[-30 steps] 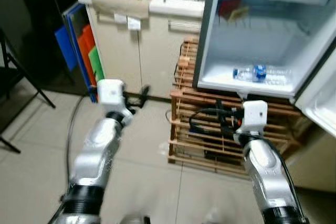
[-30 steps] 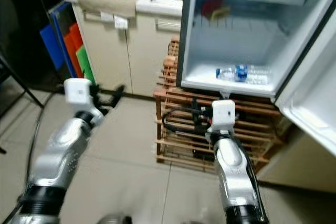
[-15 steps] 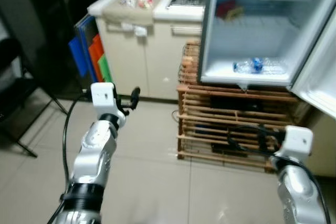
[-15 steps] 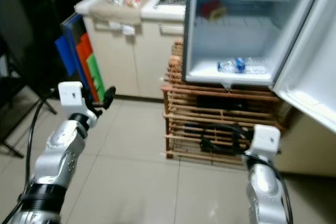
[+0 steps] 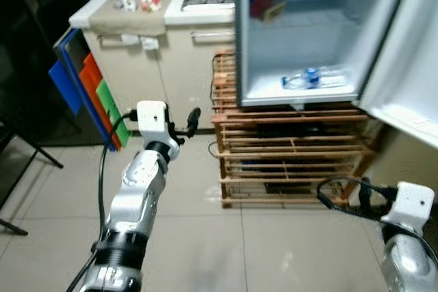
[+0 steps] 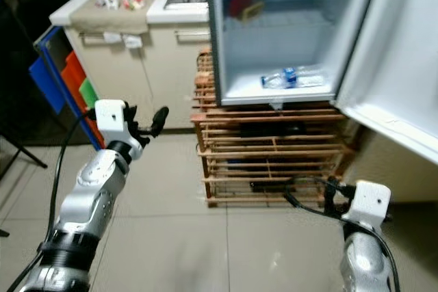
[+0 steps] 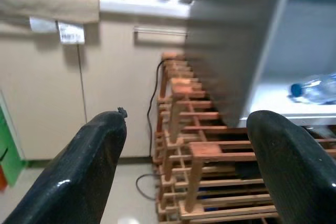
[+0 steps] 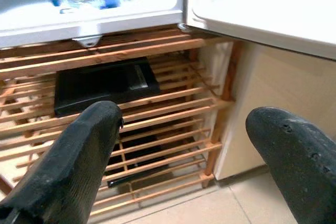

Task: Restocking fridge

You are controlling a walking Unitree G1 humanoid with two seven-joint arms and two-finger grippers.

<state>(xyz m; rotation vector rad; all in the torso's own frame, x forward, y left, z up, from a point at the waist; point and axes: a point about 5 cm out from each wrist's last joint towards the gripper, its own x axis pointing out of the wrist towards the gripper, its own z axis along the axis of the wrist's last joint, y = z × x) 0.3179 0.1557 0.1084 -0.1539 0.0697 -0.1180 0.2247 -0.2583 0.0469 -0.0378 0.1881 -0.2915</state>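
Fridge [image 5: 308, 25] farther off now — right pincer [image 8: 184, 166] (empty) lower.

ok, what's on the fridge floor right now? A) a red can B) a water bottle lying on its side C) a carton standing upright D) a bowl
B: a clear water bottle with a blue label lies on its side on the floor of the open fridge, above the wooden rack.

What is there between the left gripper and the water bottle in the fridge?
In the left eye view, bare floor, a corner of the wooden rack and the fridge's side wall separate the open left gripper from the water bottle.
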